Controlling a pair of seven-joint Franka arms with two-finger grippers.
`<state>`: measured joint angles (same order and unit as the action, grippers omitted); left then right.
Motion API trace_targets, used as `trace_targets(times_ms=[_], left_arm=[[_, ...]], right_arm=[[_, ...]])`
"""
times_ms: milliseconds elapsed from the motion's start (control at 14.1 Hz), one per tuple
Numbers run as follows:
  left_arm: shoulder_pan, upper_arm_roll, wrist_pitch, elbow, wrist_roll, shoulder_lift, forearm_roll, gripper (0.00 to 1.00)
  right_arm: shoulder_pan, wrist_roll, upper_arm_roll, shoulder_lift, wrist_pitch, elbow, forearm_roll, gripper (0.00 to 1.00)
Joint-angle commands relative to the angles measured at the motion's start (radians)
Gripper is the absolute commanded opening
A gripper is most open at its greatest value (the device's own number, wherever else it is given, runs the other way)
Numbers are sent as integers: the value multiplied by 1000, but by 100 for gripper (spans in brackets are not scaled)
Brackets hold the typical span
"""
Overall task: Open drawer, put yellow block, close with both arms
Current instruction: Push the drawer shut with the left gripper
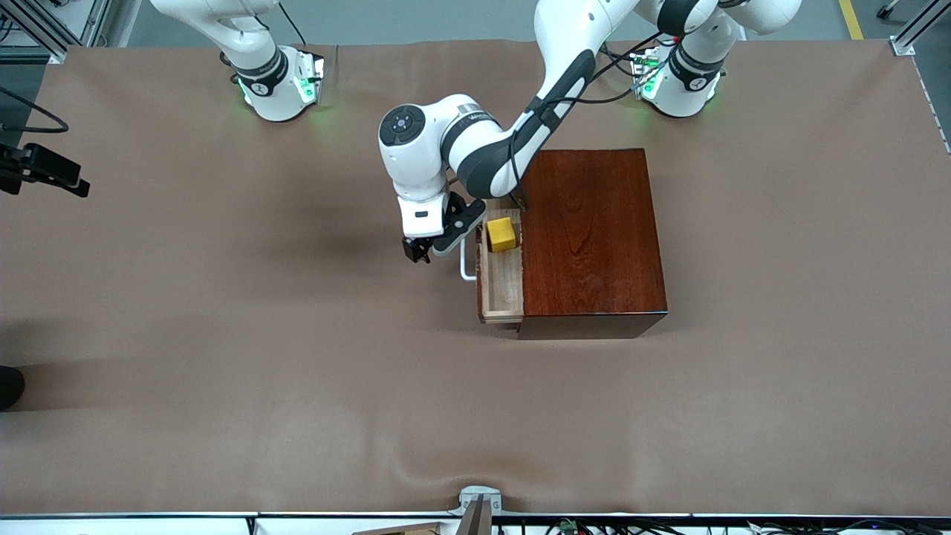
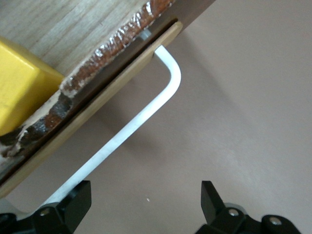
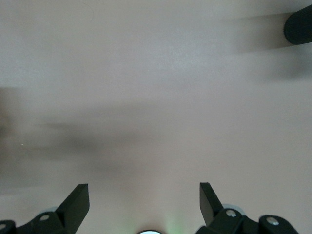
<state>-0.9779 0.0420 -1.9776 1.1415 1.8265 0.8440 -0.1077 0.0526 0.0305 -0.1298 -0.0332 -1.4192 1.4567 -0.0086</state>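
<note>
Brown table: left hand [image 1: 417,251] empty, fingers spread, beside the handle [image 1: 466,261]; yellow block [image 1: 501,234] in the drawer [image 1: 502,286]

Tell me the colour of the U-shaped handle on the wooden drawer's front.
White. The U-shaped handle shows best in the left wrist view.

The yellow block [image 2: 19,92] sits at the left edge of the frame, resting on the pale wood floor of the drawer [image 2: 73,29], which fills the upper left. The drawer's dark reddish front runs diagonally from the lower left toward the top centre. Its white handle [image 2: 146,114] bends at the upper centre and slants down to the lower left. The left claw [image 2: 146,204] stands with its fingers [image 2: 78,200] spread apart along the bottom edge, over the brown tabletop [image 2: 243,107], one fingertip just beside the handle.
</note>
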Motion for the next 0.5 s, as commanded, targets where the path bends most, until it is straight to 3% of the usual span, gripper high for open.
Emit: trace_targets(times_ms=[0,212,425], left_arm=[[36,7,97,1,-6,-16,-17,100],[41,7,157,11,-7,-20,-18,100],[51,7,180,11,-7,-28,-17,100]], right_arm=[[-4,12,9,56,-26,54,-27,100],[0,6,10,46,17,-59,-25,100],[4,-1,10,41,40,-52,-24,100]])
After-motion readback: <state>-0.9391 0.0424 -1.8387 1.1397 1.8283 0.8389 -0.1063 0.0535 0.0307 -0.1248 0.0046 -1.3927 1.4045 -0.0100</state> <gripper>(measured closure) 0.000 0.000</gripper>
